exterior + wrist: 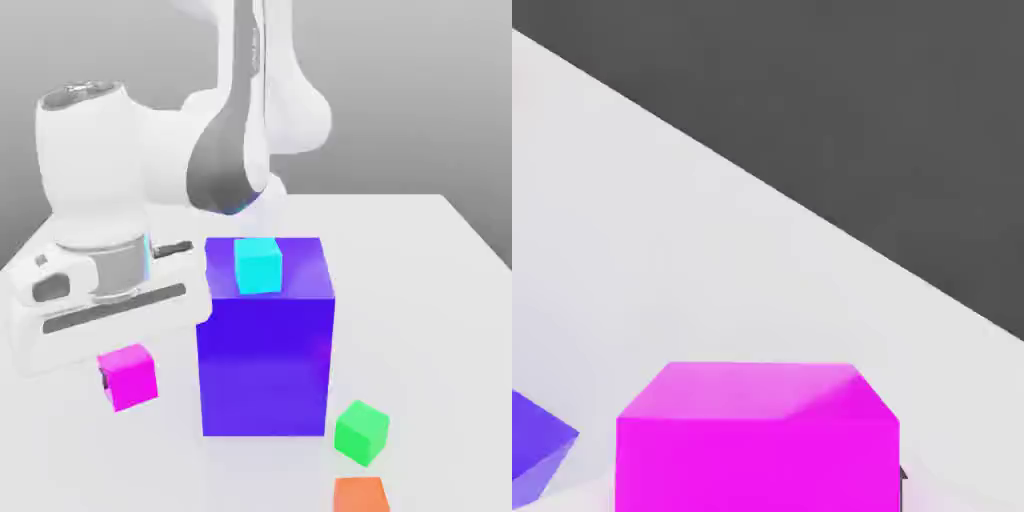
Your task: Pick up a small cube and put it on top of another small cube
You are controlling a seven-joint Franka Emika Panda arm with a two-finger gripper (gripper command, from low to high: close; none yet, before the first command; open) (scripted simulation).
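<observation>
The small magenta cube [128, 376] sits low at the table on the exterior view's left, beside the big blue block. My gripper [127, 378] reaches down from the white hand [100, 300] and is shut on this cube; a dark fingertip [103, 376] shows against its side. In the hand view the magenta cube [757, 440] is very close, with a dark fingertip [902, 476] at its edge. The small green cube [361, 432] rests on the table in front of the blue block, towards the exterior view's right, apart from the gripper.
A tall blue block [265, 350] stands between the magenta and green cubes, with a cyan cube [258, 265] on top. An orange cube [360, 496] lies just in front of the green one. The arm's white links [250, 110] rise behind. The table edge [812, 215] runs past the cube.
</observation>
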